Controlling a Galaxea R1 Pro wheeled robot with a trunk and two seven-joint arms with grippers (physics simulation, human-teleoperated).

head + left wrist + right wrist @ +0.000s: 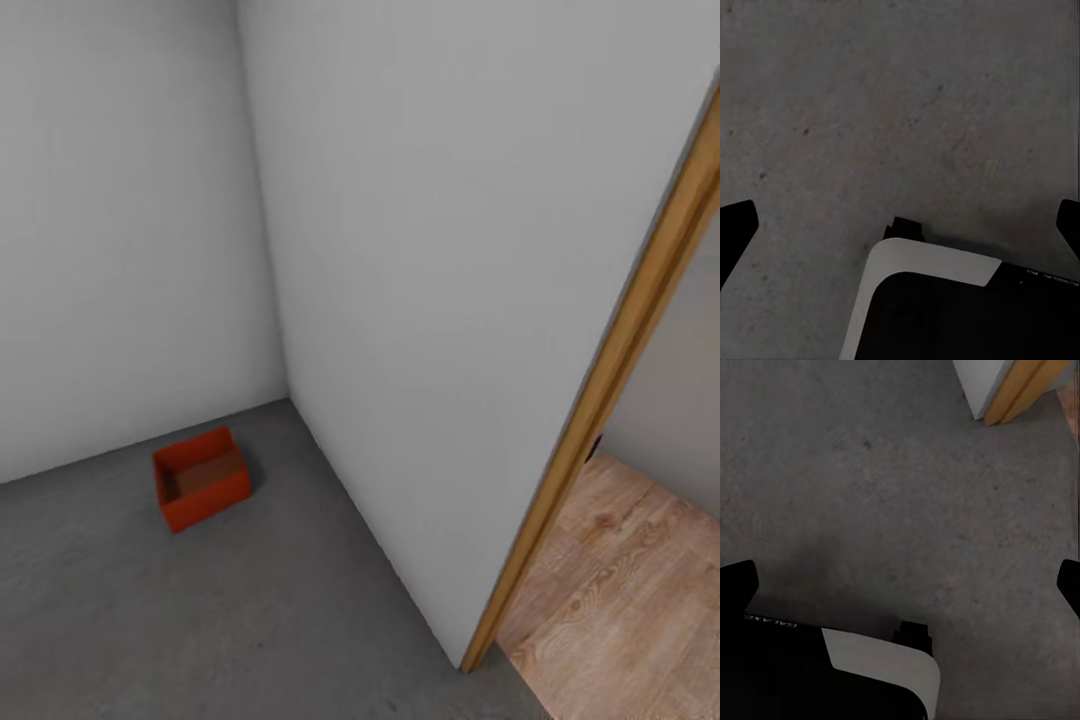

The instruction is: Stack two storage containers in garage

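Note:
One orange-red open-top storage container sits upright and empty on the dark grey concrete floor of the garage, close to the corner where two white walls meet. In the left wrist view my left gripper hangs above bare concrete, its black fingertips spread far apart with nothing between them. My right gripper is likewise open over the concrete, a fingertip showing at each side of the picture.
A white wall ends at a wooden door frame on the right, and light wood plank flooring lies beyond it. The frame's foot appears in the right wrist view. A white-and-black part of my own body sits below each gripper.

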